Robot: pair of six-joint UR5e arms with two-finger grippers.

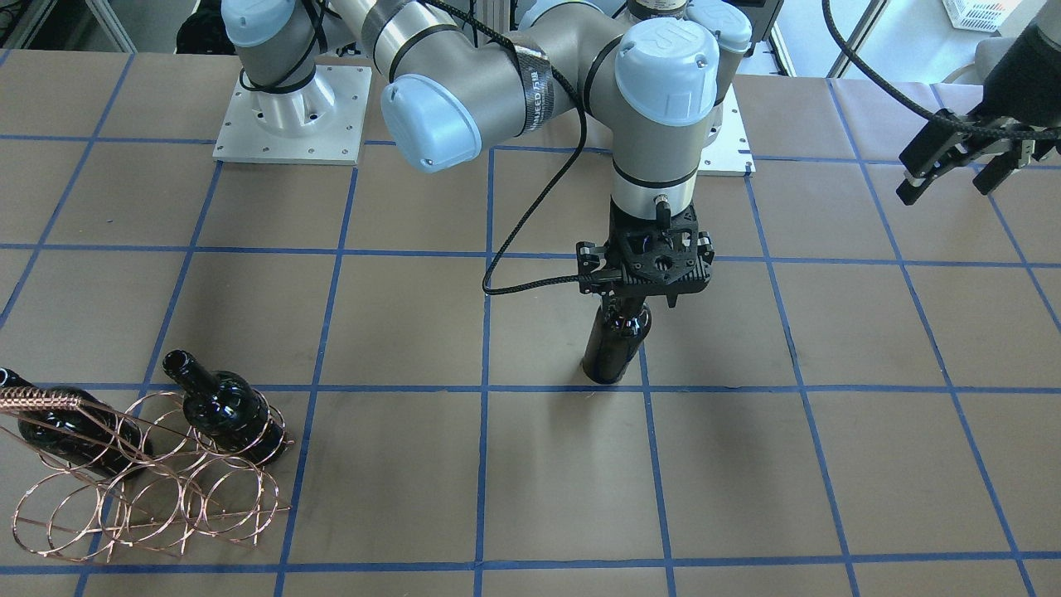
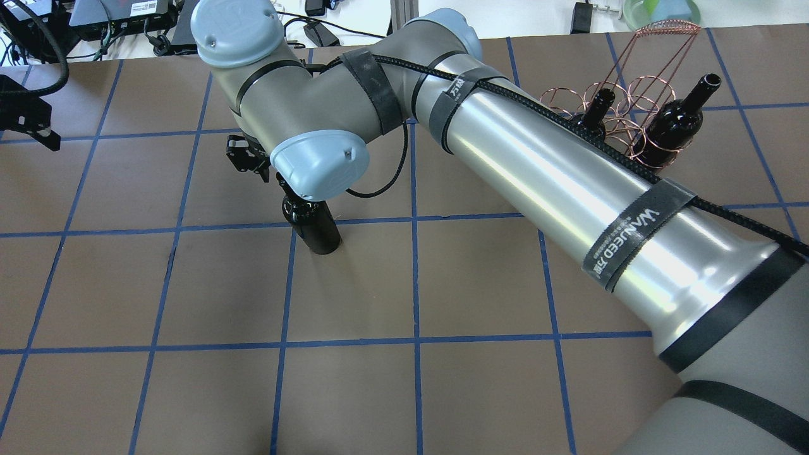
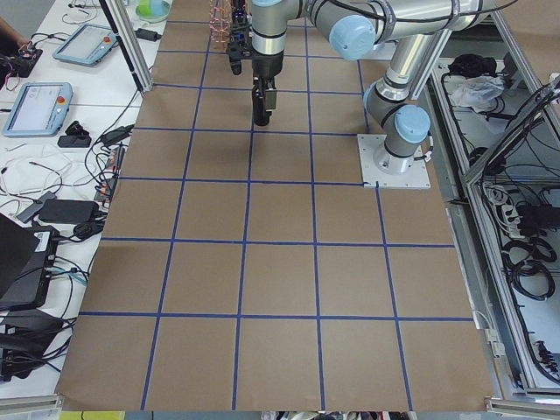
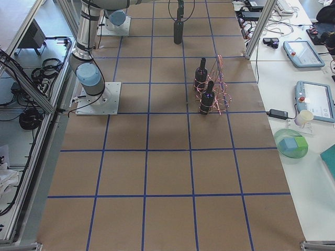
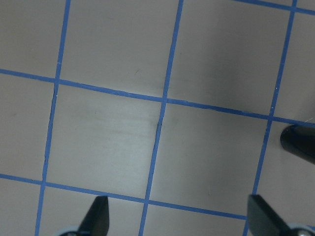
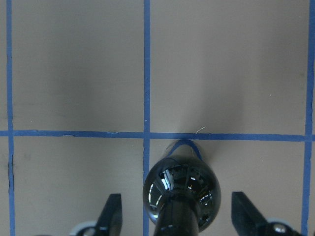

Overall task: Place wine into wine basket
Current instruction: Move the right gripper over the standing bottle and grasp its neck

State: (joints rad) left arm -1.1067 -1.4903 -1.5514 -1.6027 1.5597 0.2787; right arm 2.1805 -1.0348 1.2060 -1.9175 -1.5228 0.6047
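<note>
— Where's the wine [image 1: 615, 344]?
— Standing mid-table [image 1: 829, 464], long axis vertical, neck up, well apart from the basket [image 1: 149, 489].
— Right gripper [image 6: 177, 211]?
— Fingers spread either side of the neck, not touching it.
— Left gripper [image 5: 178, 206]?
— Wide open, holding nothing.

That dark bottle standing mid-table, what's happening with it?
The right arm's end effector is open around the neck of the wine, which stands upright on the table, not gripped. Two identical bottles already sit in the wine basket. The left end effector hangs open and empty off to the side.
</note>
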